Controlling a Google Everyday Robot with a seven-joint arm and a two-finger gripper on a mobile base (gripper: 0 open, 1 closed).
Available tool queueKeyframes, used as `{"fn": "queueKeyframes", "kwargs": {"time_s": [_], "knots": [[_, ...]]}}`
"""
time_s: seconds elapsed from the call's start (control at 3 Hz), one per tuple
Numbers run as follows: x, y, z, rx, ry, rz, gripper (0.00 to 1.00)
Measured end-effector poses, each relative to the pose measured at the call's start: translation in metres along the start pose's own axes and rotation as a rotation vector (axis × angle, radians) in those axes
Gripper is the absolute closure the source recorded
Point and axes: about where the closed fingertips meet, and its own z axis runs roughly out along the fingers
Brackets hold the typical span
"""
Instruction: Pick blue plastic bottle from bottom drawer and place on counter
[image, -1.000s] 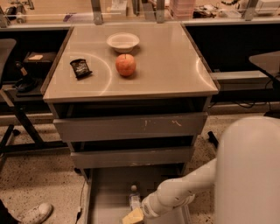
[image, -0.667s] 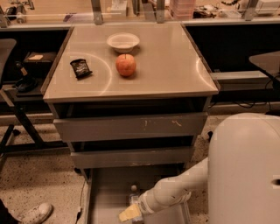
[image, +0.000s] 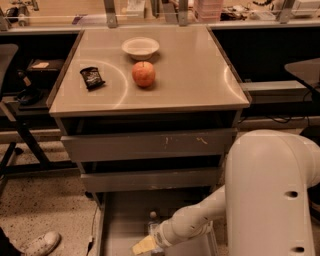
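Claw (image: 147, 243) of the white arm (image: 196, 222), shown low in the open bottom drawer (image: 120, 220), at the lower edge of the view; a yellowish pad marked its tip. Whether it was wide or narrow could not be told, but it was holding nothing. The arm reached leftward and down into the drawer from the large white robot body (image: 272, 195) at lower right.

Bottle (image: 152, 222): small and pale, it stood on the grey drawer floor right at the claw, just behind it as seen. It was partly hidden by the arm, and contact between the two could not be made out.

Drawers: the bottom drawer stood open beneath two shut grey drawers, the upper (image: 150, 145) with scratch marks on its front, the middle (image: 150, 180) plain.

Counter (image: 195, 75): a glossy beige top that carried three things on its left half. A white bowl (image: 140, 47) sat toward the back, a red-orange apple (image: 143, 73) lay just in front of it, and a dark snack packet (image: 92, 78) lay to the left of the apple, well apart from it.

Surroundings: a speckled floor (image: 45, 200) lay left of the cabinet, with a white shoe (image: 42, 243) at the lower left corner.
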Motion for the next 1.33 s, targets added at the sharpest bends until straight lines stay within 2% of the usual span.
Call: {"fn": "queueKeyframes", "kwargs": {"time_s": [0.67, 1.33], "knots": [[-0.006, -0.025, 0.061, 0.021, -0.064, 0.077, 0.0], [-0.01, -0.054, 0.105, 0.053, -0.075, 0.132, 0.0]]}}
